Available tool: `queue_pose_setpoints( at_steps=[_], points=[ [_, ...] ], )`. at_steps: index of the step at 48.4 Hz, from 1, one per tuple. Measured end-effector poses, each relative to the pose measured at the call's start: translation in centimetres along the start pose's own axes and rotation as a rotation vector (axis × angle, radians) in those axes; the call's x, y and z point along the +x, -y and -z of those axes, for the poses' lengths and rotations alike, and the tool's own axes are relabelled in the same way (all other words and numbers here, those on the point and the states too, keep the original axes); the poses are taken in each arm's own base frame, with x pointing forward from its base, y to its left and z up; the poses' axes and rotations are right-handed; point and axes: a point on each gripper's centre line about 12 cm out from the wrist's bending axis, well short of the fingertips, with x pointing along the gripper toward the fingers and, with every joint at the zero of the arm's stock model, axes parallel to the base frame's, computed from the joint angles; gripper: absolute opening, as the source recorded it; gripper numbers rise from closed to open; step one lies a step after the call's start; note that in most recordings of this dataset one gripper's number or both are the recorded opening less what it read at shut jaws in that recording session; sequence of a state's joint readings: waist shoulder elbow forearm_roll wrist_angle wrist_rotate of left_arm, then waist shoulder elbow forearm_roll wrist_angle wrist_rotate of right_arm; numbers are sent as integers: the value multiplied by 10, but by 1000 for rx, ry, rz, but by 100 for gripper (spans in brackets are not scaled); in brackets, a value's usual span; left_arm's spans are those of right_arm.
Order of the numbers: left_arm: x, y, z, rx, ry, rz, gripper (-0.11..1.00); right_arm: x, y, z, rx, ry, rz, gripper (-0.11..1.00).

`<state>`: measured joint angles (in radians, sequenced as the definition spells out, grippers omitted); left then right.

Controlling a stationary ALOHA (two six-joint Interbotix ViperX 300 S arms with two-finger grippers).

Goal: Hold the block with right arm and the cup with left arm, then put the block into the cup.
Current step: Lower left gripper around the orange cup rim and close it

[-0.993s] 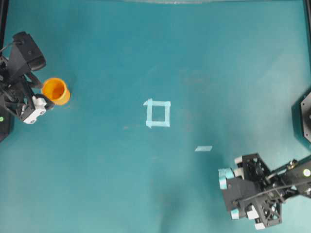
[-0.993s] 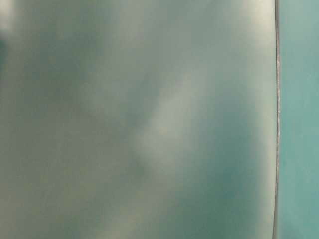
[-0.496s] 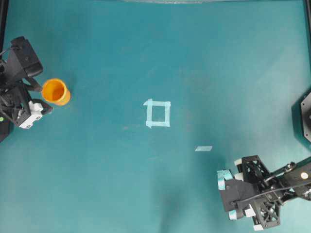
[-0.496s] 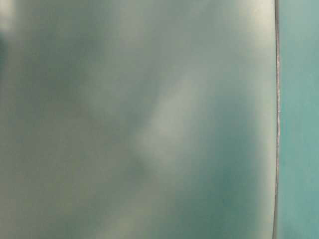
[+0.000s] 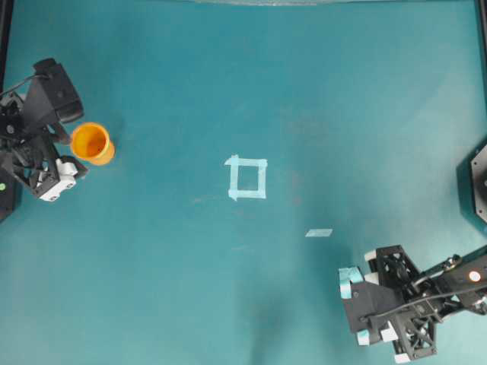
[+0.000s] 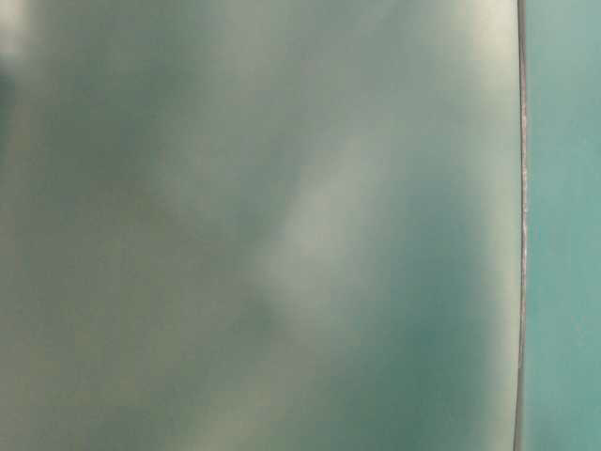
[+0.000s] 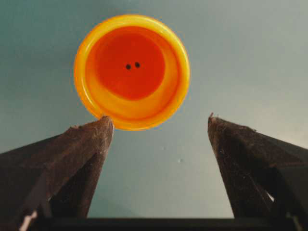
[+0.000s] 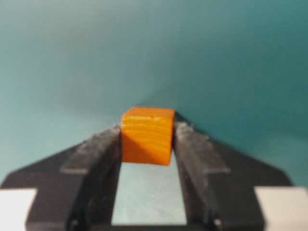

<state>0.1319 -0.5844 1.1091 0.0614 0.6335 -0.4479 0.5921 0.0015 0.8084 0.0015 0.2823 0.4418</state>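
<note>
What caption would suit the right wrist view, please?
Right tool shut on the orange block above the teal table.

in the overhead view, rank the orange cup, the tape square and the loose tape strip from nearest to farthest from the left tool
1. The small translucent orange plastic cup, right beside the left tool at the left edge.
2. The pale blue tape square outline, mid-table.
3. The short pale loose tape strip, right of centre and lower, nearer the right arm.

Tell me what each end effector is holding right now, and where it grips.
The right end effector is shut on the block, clamping its two opposite side faces. The left end effector is open and holds nothing; the cup sits just ahead, ungripped.
</note>
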Motion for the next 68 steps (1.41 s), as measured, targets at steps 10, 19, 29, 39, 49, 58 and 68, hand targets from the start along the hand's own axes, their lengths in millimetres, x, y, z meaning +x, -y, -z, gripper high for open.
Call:
queue_pose_setpoints(
  at_steps=[10,19,29,39,49,58,68],
  points=[
    [2,-1,-4,29,0,-21,79,0,0,0,2,0,0,42],
    [5,-2,-10,49,-6,-45,79,0,0,0,0,-1,1,42],
    [21,-3,-8,69,-42,-69,79,0,0,0,2,0,0,42],
    [22,-5,-16,55,8,-57,79,0,0,0,0,0,0,42],
    [26,-3,-22,55,52,-34,79,0,0,0,0,0,0,42],
    [35,-4,-24,51,53,-33,79,0,0,0,-1,0,0,42],
    [49,-3,-24,57,61,-19,78,0,0,0,0,0,0,42]
  ],
)
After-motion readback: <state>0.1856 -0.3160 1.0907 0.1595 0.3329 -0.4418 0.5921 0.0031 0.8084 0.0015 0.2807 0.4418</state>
